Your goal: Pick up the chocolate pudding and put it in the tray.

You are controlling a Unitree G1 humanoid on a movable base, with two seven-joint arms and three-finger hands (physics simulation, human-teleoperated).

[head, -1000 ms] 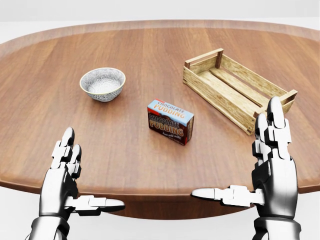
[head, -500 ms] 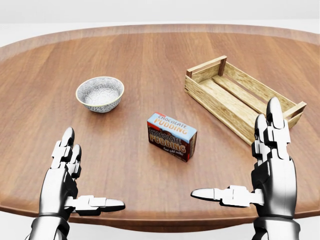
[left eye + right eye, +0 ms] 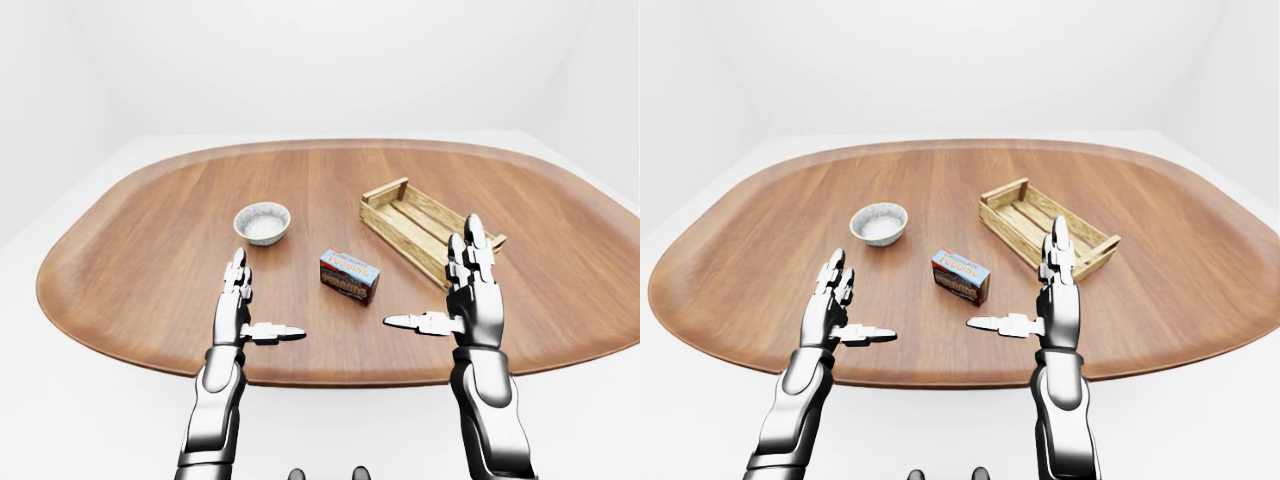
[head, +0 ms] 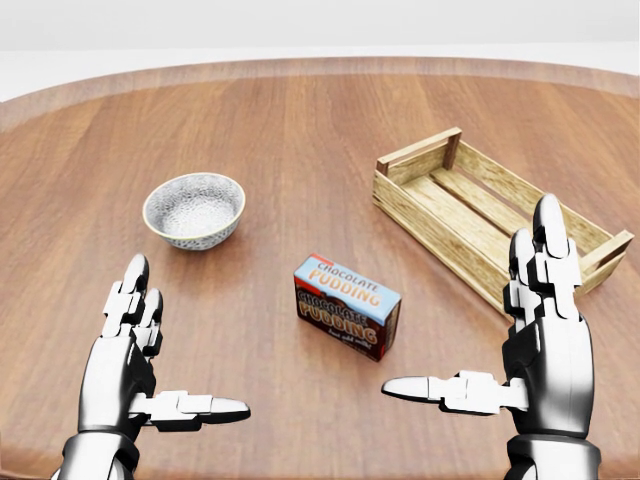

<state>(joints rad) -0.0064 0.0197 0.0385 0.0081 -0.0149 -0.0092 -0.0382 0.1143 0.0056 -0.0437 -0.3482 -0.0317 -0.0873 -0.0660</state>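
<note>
The chocolate pudding box [image 4: 347,305] lies on the wooden table [image 4: 300,120], low in the middle of the head view. The tray, a slatted wooden crate [image 4: 435,235], stands above and to the right of it and holds nothing. My left hand [image 4: 190,335] hovers open at the lower left, well left of the box. At the lower right my right hand [image 4: 468,295] is also open, its thumb pointing left below the box and its fingers [image 4: 548,250] overlapping the crate's near corner. Neither hand touches anything.
A speckled ceramic bowl [image 4: 193,210] sits on the table, up and to the left of the pudding box. The oval table's near edge [image 3: 330,375] runs under my forearms in the left-eye view. White floor and walls surround the table.
The whole head view has shifted: the camera has moved closer to the table. Box, bowl and crate sit lower and larger, and the table's near edge has left the picture. Both hands keep their pose.
</note>
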